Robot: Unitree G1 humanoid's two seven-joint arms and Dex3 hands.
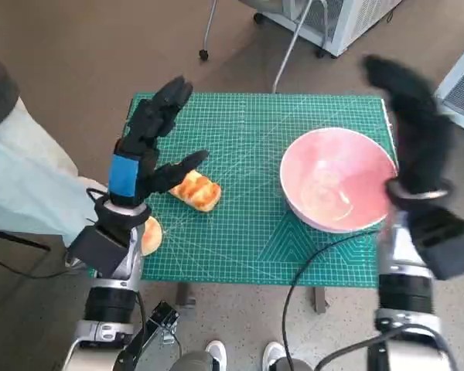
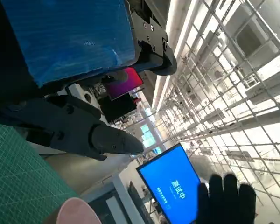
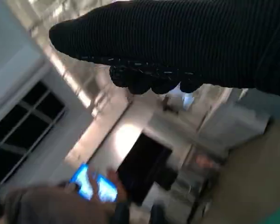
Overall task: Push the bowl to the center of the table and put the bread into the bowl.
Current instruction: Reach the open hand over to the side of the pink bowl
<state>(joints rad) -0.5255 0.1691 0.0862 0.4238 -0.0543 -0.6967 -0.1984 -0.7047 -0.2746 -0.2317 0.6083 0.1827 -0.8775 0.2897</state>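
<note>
A pink bowl sits on the right part of the green cutting mat; its rim shows in the left wrist view. A golden bread roll lies left of the mat's middle. My left hand is raised above the mat's left side, fingers spread, holding nothing; its thumb reaches over the roll. My right hand is lifted beside the bowl's right rim, blurred, fingers extended, holding nothing. The gloved right hand also appears in the left wrist view. In the right wrist view the glove fills the upper band.
A second bread piece lies at the mat's near left edge, partly behind my left forearm. A person's leg is close at the left. A metal frame stands beyond the table. A cable crosses the near right of the mat.
</note>
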